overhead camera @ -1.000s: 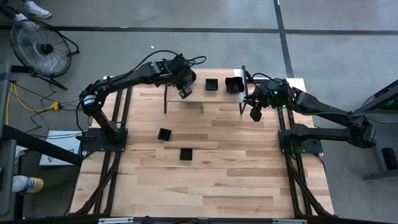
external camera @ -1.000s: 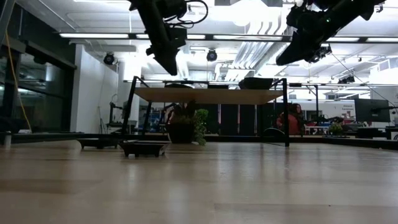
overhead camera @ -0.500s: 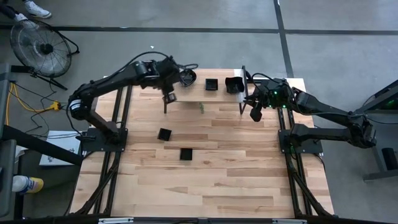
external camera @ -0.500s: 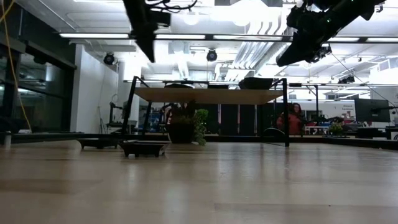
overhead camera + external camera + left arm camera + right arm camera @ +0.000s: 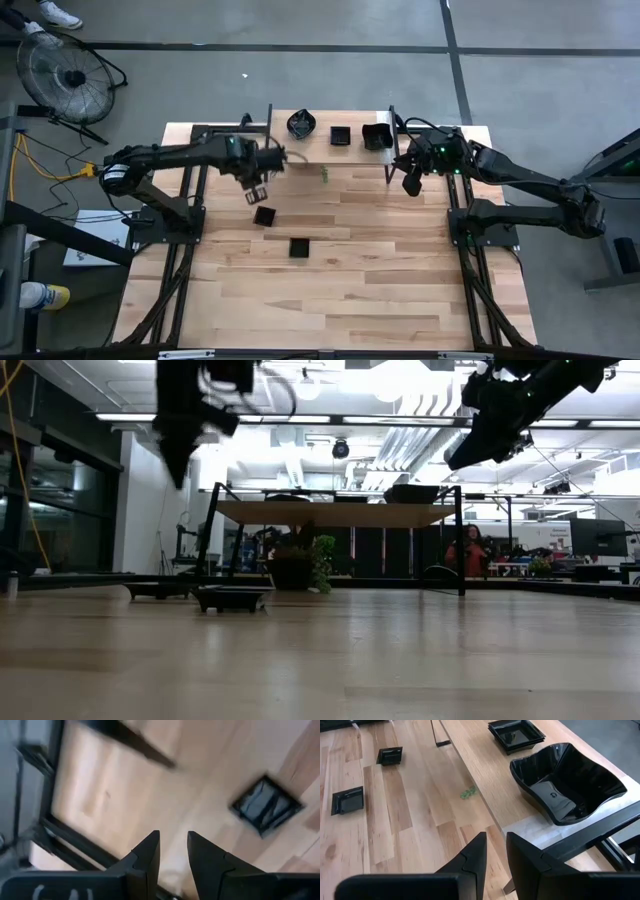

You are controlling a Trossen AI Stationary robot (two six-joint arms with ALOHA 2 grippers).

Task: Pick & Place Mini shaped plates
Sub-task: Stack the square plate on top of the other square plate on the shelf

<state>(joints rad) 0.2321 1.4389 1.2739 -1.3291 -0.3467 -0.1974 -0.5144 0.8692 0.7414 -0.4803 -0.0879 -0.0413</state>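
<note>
On the raised shelf (image 5: 330, 150) at the table's twelve o'clock edge sit black plates: a round one (image 5: 300, 124), a stack of square ones (image 5: 341, 135) at its three o'clock, and a deep wavy one (image 5: 377, 136) beyond that. Two more square plates lie on the table (image 5: 330, 270) below, one (image 5: 264, 215) near centre-left, another (image 5: 299, 247) at its five o'clock. The left gripper (image 5: 256, 192) hangs just at twelve o'clock of the nearer plate, fingers narrowly apart, empty. The right gripper (image 5: 409, 184) hovers at five o'clock of the wavy plate, fingers narrowly apart, holding nothing.
</note>
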